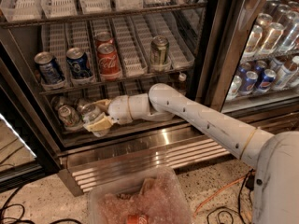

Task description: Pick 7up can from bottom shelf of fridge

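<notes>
The fridge point(216, 41) stands open in front of me. My gripper point(92, 115) is reached into the left part of the bottom shelf point(117, 132), its beige fingers point(100, 123) on either side of a silver-topped 7up can point(88, 110), shut on it just behind the steel front lip. Another like can point(68, 115) stands to its left, and a third point(58, 101) is dim behind that. My white arm point(201, 120) runs in from the lower right.
The shelf above holds two blue cans point(49, 69) point(78, 62), red Coca-Cola cans point(108, 59) and an amber-brown can point(160, 50). A clear plastic bin point(140, 199) sits on the floor below. A second cooler with bottles point(266, 55) is at right. Cables point(219, 199) lie on the floor.
</notes>
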Tool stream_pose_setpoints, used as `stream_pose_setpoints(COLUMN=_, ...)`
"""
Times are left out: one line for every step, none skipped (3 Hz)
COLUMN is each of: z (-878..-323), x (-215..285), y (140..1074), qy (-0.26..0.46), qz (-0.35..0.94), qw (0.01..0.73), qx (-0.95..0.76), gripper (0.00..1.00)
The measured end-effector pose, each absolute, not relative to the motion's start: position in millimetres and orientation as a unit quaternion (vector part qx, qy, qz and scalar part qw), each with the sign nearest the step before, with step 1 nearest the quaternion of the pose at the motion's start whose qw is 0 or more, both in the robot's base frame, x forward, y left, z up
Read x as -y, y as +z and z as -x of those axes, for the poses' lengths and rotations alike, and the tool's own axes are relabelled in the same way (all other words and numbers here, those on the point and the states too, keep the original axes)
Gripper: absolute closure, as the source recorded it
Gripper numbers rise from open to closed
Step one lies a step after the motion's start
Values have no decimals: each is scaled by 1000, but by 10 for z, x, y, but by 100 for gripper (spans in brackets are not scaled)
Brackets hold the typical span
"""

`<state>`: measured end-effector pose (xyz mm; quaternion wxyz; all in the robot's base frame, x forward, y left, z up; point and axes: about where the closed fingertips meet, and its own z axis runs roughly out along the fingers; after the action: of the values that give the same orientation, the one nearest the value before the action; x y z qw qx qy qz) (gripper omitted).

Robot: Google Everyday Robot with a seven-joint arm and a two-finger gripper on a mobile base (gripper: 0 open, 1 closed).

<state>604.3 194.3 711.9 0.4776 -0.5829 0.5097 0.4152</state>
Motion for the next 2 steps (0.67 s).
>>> stream_pose_setpoints(z=-5992, x=-1884, y=7136, qy=412, qz=580, qw=479, qx=-514, gripper=100)
stream_pose_setpoints(z=-5967, x=-1851, y=7142, qy=411, qz=578, qw=482, qx=-514, gripper=100)
